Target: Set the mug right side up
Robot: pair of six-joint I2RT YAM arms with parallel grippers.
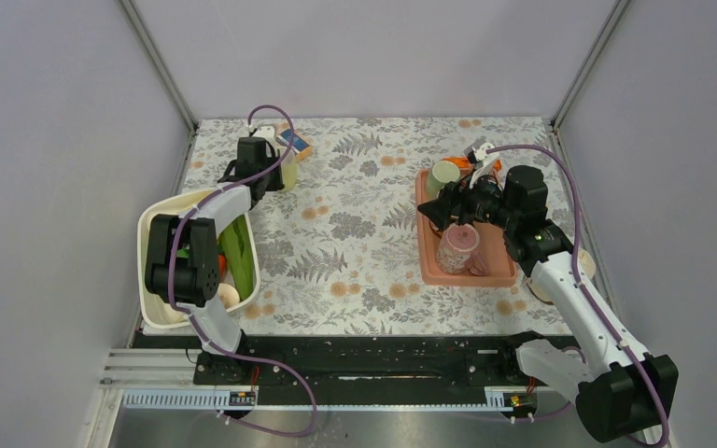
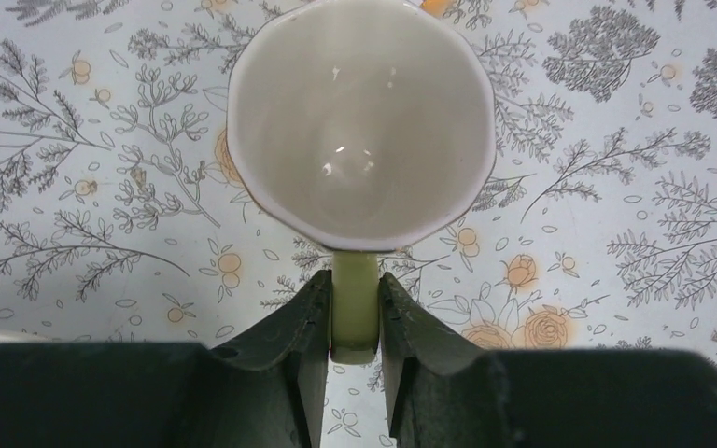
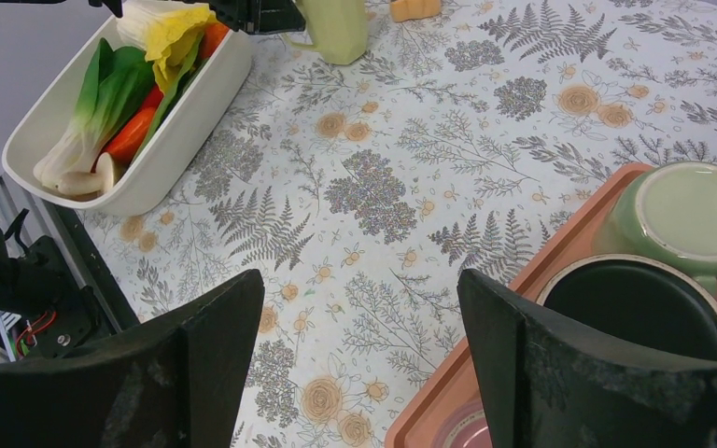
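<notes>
from above, the pale mug (image 1: 288,175) stands at the far left of the flowered worktop (image 1: 355,271), just beyond the white tub (image 1: 173,199) of vegetables, under the left arm (image 1: 215,210). the right arm (image 1: 569,280) hangs over the orange tray (image 1: 497,266). in the left wrist view the mug stands mouth up, and the left fingers (image 2: 303,327) are clenched on its handle (image 2: 355,299). in the right wrist view the right fingers (image 3: 196,364) are spread wide, grasping nothing, near a bottom-up green cup (image 3: 686,210) in the tray.

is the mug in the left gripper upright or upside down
Upright: the mug shows its open, empty inside, table beneath; left gripper pinches its handle.
</notes>
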